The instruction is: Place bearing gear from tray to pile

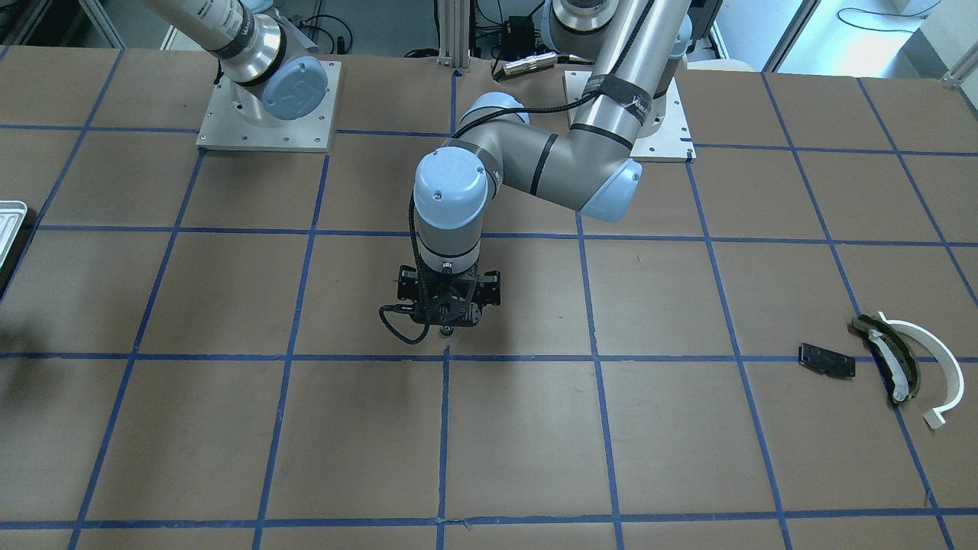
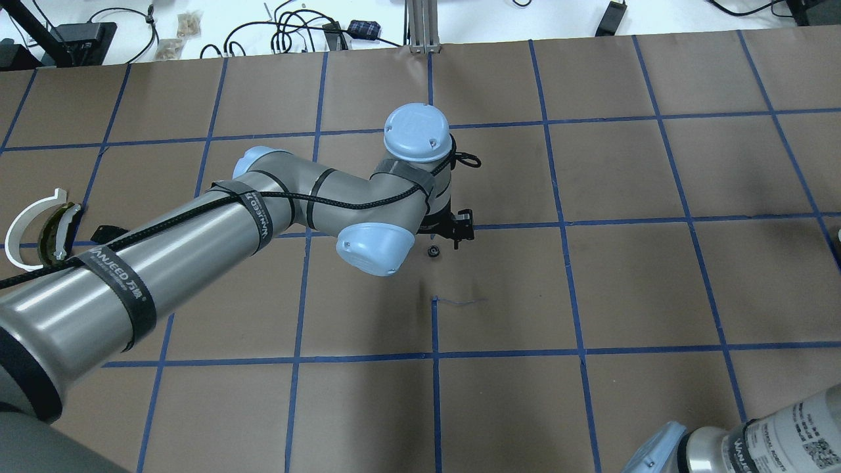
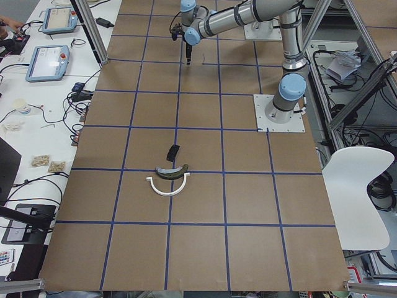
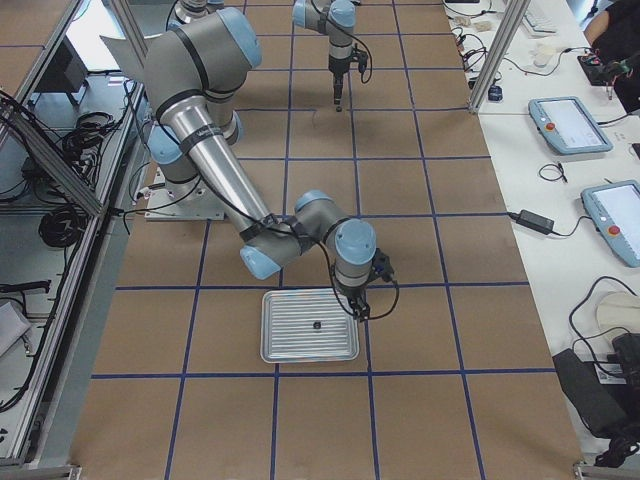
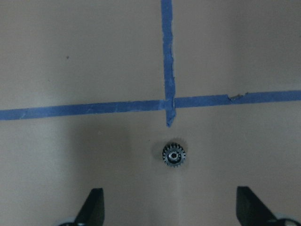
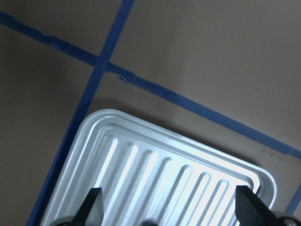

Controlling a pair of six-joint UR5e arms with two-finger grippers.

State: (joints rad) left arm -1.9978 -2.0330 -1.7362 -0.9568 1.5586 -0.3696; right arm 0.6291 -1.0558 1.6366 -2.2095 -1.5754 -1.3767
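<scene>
Roughly halfway: the bearing gear [image 5: 174, 155] is out of the tray [image 6: 155, 141] but nowhere near the pile [image 1: 892, 359].

Right at the middle of the table the gear lies flat on the brown paper [image 5: 70, 56], just beside a crossing of blue tape [image 5: 168, 101]. The left gripper [image 5: 170, 205] hangs directly over it, fingers spread wide and touching nothing. The pile, made up of a white arc [image 1: 950, 363], an olive-and-white curved piece [image 1: 905, 374] and a small black plate [image 1: 827, 359], sits well apart toward the robot's left end of the table. At the right end the right gripper [image 6: 169, 207] hovers over a corner of the tray, fingers apart and empty. A small dark part [image 4: 316, 324] lies in the tray, too small to name. What's left, I'd say, is the grasp, the carry leftward and the set-down.
</scene>
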